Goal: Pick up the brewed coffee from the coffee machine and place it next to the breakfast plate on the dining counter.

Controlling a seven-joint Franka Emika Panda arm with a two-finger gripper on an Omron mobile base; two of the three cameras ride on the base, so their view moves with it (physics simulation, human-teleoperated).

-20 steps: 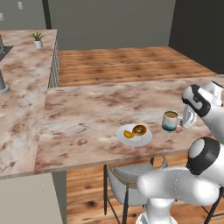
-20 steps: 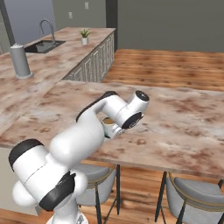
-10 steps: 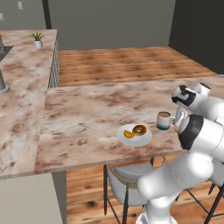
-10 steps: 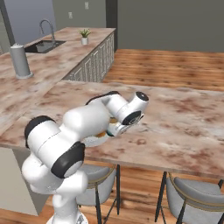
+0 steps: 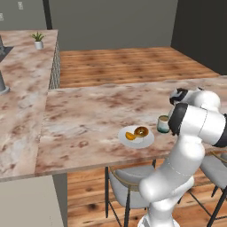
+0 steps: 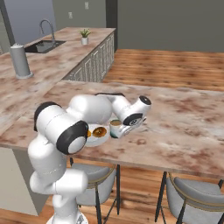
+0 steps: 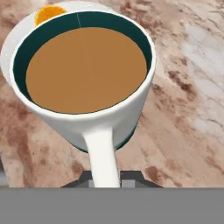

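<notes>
One long pinkish-brown veined marble dining counter point(image 5: 88, 119) bears a round white breakfast plate point(image 5: 135, 138) of doughnut and orange food. Just beside it stands the small white, teal-based mug of brown coffee point(image 5: 163, 124), its handle clenched in the two-finger gripper point(image 7: 105, 175). Placing step: next, release and withdraw without tipping.

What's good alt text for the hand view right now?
A white mug full of light brown coffee, seen close from above, its handle running down between the shut gripper fingertips. Pinkish-brown veined marble counter lies beneath it, and an orange piece of food peeks over the mug's far rim.
</notes>
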